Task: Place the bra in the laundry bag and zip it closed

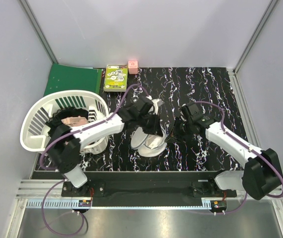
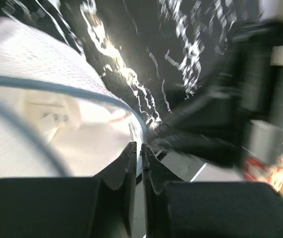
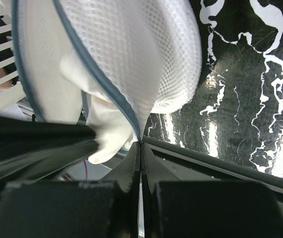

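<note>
Top external view: the bag (image 1: 149,146) stands mid-worktop (image 1: 205,89) between both grippers, just beside the basket (image 1: 34,126). Right gripper (image 3: 140,148) is clamped on the bag's zipper rim, jaws fully together. Left gripper (image 2: 138,151) sits at the bag's edge with its jaws all but closed. Blur there hides whether it pinches anything. Dark fabric (image 1: 73,111) lies in the basket next to a pink garment (image 1: 75,122).
</note>
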{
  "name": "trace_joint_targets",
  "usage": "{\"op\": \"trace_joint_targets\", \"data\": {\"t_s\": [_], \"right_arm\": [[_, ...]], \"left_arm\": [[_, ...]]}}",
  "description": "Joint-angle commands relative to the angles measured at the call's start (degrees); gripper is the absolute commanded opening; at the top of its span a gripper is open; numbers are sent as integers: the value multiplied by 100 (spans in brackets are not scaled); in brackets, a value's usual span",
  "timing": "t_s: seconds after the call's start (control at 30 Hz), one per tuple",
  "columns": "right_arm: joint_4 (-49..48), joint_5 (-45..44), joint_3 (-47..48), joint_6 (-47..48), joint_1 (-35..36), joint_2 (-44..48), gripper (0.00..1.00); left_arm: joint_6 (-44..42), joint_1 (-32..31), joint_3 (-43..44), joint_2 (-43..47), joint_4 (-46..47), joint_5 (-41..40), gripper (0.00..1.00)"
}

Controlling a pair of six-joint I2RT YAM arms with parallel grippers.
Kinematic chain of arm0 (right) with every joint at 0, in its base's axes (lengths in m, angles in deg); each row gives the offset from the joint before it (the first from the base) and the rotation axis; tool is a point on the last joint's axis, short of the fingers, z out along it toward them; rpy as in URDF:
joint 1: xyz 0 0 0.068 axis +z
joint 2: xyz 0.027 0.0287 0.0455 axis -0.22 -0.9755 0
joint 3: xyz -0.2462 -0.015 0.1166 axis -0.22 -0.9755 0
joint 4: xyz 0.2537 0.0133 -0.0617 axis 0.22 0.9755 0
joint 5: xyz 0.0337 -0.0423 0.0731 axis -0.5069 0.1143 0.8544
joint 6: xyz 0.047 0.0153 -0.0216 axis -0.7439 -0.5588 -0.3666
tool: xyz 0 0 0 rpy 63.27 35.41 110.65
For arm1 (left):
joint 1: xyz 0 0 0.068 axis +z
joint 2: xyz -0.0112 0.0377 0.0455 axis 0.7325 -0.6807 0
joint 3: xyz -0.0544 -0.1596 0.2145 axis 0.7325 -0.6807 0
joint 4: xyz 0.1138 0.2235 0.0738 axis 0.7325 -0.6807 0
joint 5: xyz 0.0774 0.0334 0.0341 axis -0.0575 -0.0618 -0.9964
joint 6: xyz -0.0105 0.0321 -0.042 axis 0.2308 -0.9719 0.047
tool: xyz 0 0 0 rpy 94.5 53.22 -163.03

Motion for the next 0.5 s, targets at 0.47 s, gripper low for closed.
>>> {"op": "trace_joint_targets", "data": {"t_s": [0.47], "right_arm": [[824, 40, 670, 152, -190, 478, 0]], "left_arm": [[-443, -327, 196, -299, -131, -355, 29]]}}
